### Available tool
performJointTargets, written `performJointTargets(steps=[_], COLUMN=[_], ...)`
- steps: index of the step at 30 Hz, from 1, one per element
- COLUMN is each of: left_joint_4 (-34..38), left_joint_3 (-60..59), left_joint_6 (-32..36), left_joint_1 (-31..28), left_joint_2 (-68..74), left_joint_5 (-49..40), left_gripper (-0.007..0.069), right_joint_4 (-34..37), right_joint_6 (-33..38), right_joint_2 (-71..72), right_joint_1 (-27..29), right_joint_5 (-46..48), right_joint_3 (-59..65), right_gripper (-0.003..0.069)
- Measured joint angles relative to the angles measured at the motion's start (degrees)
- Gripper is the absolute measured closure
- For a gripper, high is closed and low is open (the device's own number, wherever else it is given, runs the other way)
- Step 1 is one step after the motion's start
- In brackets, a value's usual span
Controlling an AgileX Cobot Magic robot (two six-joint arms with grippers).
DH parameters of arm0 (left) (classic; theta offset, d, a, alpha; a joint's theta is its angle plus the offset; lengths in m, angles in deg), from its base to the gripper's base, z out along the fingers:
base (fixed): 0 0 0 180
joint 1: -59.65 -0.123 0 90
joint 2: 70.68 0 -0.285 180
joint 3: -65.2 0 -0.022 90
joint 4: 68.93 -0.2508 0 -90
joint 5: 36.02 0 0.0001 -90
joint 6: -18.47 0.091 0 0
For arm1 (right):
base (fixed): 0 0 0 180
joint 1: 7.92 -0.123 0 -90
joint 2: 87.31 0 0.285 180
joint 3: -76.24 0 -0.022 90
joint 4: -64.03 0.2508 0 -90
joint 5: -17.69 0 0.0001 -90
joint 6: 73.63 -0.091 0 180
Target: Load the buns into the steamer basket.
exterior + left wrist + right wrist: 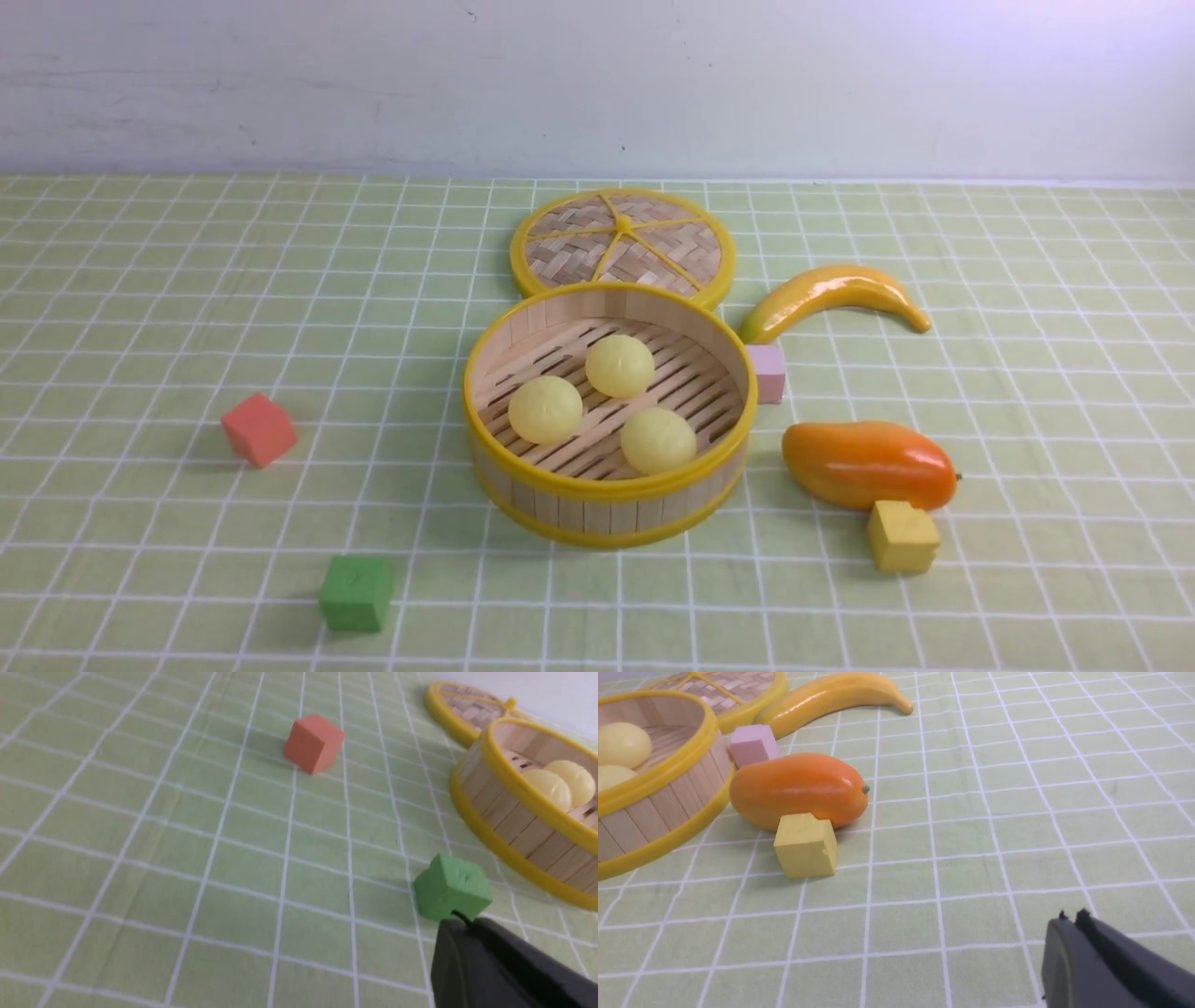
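Note:
Three pale yellow buns [545, 409] [620, 365] [658, 440] lie on the slatted floor of the steamer basket [579, 511] at the table's middle. Two buns [549, 788] show over the basket wall [514, 816] in the left wrist view. Two buns [621, 744] also show inside the basket [654, 812] in the right wrist view. My left gripper [460, 921] is shut and empty, low over the cloth beside the green cube. My right gripper [1071, 917] is shut and empty, well apart from the basket. Neither gripper shows in the front view.
The woven lid [623, 245] lies behind the basket. A banana [831, 294], pink cube [767, 371], mango [868, 464] and yellow cube [902, 536] lie right of the basket. A red cube [259, 428] and green cube [356, 593] lie to its left.

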Motion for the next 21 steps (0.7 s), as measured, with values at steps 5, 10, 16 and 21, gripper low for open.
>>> performJointTargets(steps=[5, 10, 16, 21], left_joint_4=[0.0, 0.0, 0.0, 0.0], left_joint_3=[-0.2, -0.2, -0.2, -0.2], left_joint_6=[-1.0, -1.1, -1.1, -1.1], left_joint_1=[0.0, 0.0, 0.0, 0.0], left_joint_2=[0.0, 0.0, 0.0, 0.0], left_joint_5=[-0.6, -0.6, -0.6, -0.6], left_gripper=[0.0638, 0.0638, 0.0638, 0.0638], right_joint_4=[0.0, 0.0, 0.0, 0.0], right_joint_6=[0.0, 0.0, 0.0, 0.0], right_joint_2=[0.0, 0.0, 0.0, 0.0], right_joint_1=[0.0, 0.0, 0.0, 0.0], right_joint_5=[0.0, 0.0, 0.0, 0.0], right_joint_3=[0.0, 0.0, 0.0, 0.0], right_gripper=[0.0648, 0.0643, 0.0638, 0.0633])
